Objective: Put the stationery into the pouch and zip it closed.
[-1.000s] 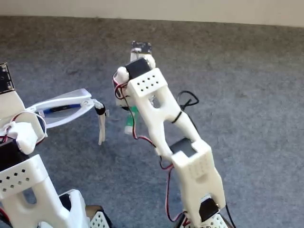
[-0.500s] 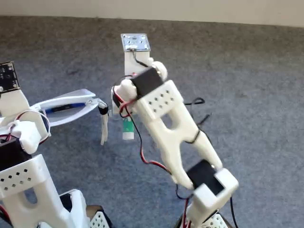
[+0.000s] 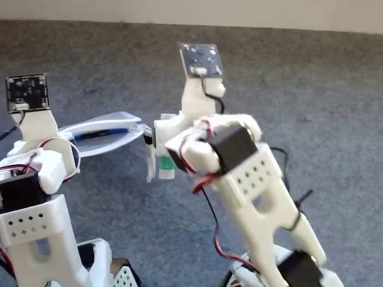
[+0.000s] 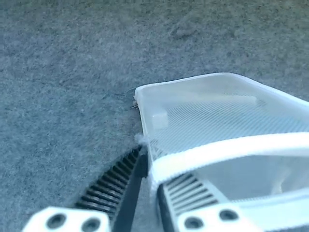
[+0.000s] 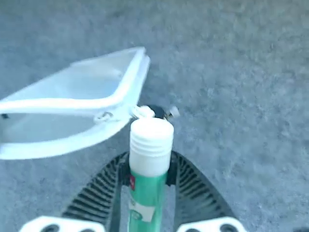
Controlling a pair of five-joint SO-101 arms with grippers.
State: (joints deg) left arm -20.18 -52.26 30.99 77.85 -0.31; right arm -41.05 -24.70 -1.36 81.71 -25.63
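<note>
- At the pouch (image 4: 207, 116) rim, the left wrist view gives the close detail: the left gripper (image 4: 147, 166) has its fingers clamped together on the white edge band, with the mesh wall just past them.
- From above, the high view adds the contents: a blue pen (image 3: 102, 133) lies lengthwise inside the pouch (image 3: 114, 143).
- Through the mesh, the left wrist view shows a small pale block (image 4: 159, 118) inside near the pouch's corner; I cannot tell what it is.
- The right wrist view shows the pouch (image 5: 72, 87) mouth gaping. The right gripper (image 5: 148, 166) has its fingers clamped on the glue stick (image 5: 150, 137), one on each side of the green body, the white cap poking out beyond the tips.
- That cap is just beside the pouch's zip-pull (image 5: 155, 112) corner, outside the mouth.
- Grey carpet (image 3: 311, 107) lies under the pouch.
</note>
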